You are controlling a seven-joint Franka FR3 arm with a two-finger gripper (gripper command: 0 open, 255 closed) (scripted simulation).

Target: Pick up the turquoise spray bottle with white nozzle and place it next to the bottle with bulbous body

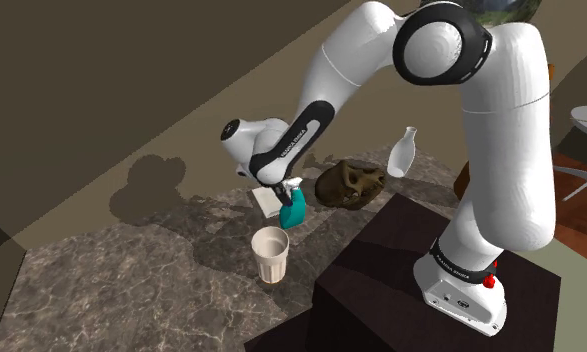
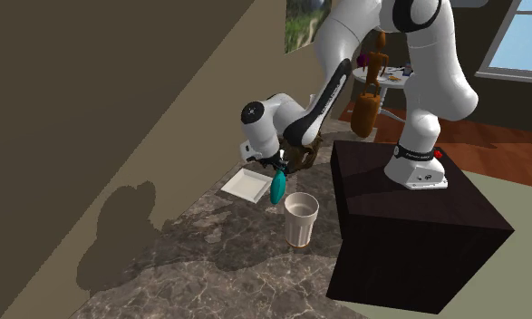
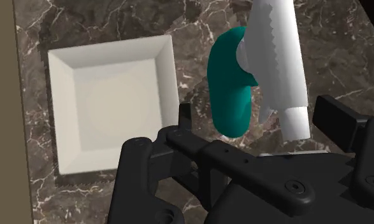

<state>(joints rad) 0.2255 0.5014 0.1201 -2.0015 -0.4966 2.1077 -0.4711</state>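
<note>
Peering along the claw point(image 3: 260, 119), we find the spray bottle point(image 3: 230, 89) beside a white dish point(image 3: 112, 105), grip impossible to tell; shoulder view's lower centre adds a cup point(image 1: 270, 262)

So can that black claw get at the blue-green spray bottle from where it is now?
Probably yes. The gripper hangs right over the spray bottle, which sits between its open fingers, apparently untouched. The white dish is off to one side, not in the gap.
</note>
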